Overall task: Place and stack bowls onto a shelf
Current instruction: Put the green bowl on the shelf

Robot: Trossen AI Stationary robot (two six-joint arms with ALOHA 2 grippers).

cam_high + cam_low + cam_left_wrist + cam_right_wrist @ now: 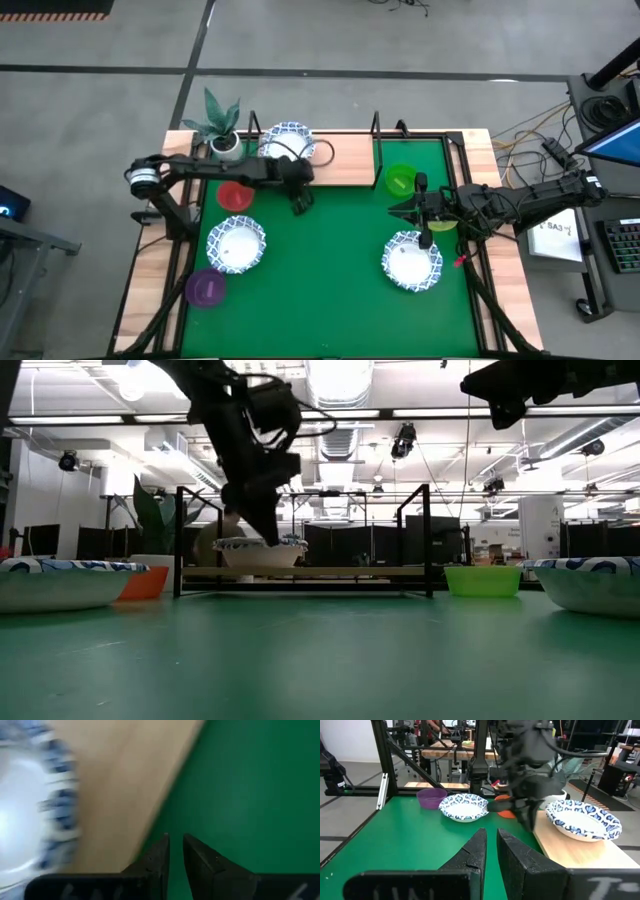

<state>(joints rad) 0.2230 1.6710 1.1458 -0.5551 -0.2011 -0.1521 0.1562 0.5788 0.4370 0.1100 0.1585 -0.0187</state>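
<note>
One blue-patterned white bowl [289,143] stands on the shelf's [345,172] wood board near its left end; it also shows in the low view [260,553] and the right wrist view [584,820]. Two more patterned bowls [236,245] [411,262] rest on the green mat. A red bowl [235,196], a purple bowl [206,288], a green bowl [400,180] and a yellow-green bowl [441,224] also sit on the mat. My left gripper [299,207] is shut and empty, above the mat just in front of the shelf's edge [150,820]. My right gripper [393,210] is shut and empty, above the mat left of the yellow-green bowl.
A small white plant pot [225,145] stands at the shelf's left end. Black upright posts [427,540] rise from the shelf's frame. The shelf board's right half [350,160] is bare. The mat's middle [325,270] is bare between the bowls.
</note>
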